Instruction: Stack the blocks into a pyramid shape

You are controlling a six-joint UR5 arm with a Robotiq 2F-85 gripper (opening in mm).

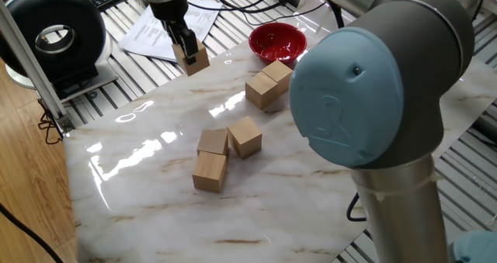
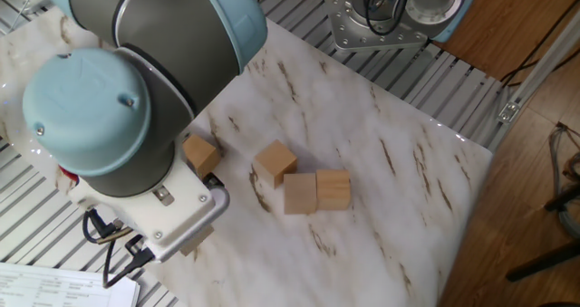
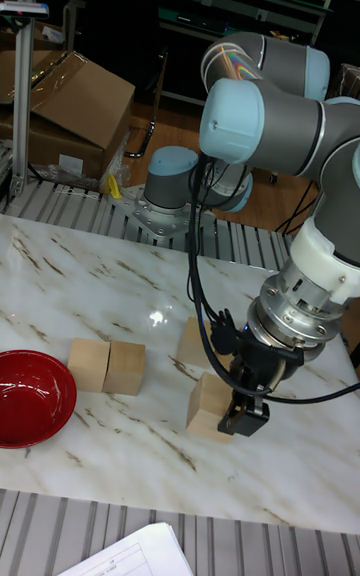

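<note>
the claw point(image 1: 189, 52) is closed on one of the blocks, the held block point(image 1: 196, 60), pinching it between its dark fingers point(image 1: 184, 42) near the far edge of the desk point(image 1: 147, 150), close by the papers. in the tall fixed view that same held block point(image 3: 209, 404) sits just beside the claw point(image 3: 243, 418), held well above the marble.

away from the claw, toward the middle of the desk, three loose blocks bunch together: the front block point(image 1: 210, 171) nearest the camera, the middle block point(image 1: 213, 142) touching it from behind, and the angled block point(image 1: 245, 136) set beside those two, turned a little. in the other fixed view this trio shows as a pair side by side with the angled block point(image 2: 274, 163) just next to them.

further from the claw, toward the red bowl point(image 1: 276, 43), two more cubes stand pressed against each other as the paired blocks point(image 1: 266, 84), partly hidden by the robot arm point(image 1: 365, 100). the bowl lies just beyond them at the desk's far edge.

behind the claw lie the papers point(image 1: 155, 32) on the slatted metal surface, and off to its side stands a black round device point(image 1: 53, 36).
</note>
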